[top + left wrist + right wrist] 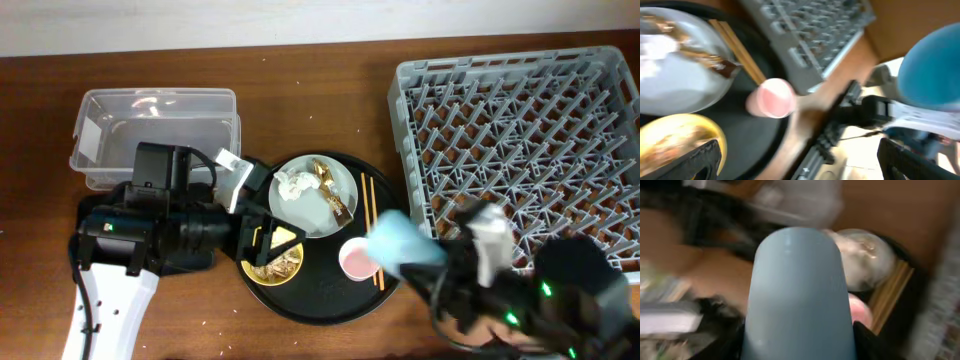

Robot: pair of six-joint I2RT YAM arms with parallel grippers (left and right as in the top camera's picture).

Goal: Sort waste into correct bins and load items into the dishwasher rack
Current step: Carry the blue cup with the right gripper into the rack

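The desk [300, 90] carries the dishwasher rack [520, 120] at the right, its pegs bare. The clear tub [160, 95] is at the left, and the round black tray [320, 300] lies between them. On that tray the plate [305, 216] holds the tissue [293, 185] and the wrapper [330, 192]. The yellow bowl [272, 266] of brown scraps sits just beside the plate. The left jaws hang wide open over the bowl – gripping nothing. The right jaws are closed on the blue cup [799, 295], lifted above the tray's right edge near the rack and blurred. Below it the pink cup [355, 260] stands on the tray, with the chopsticks [370, 222] beside it.
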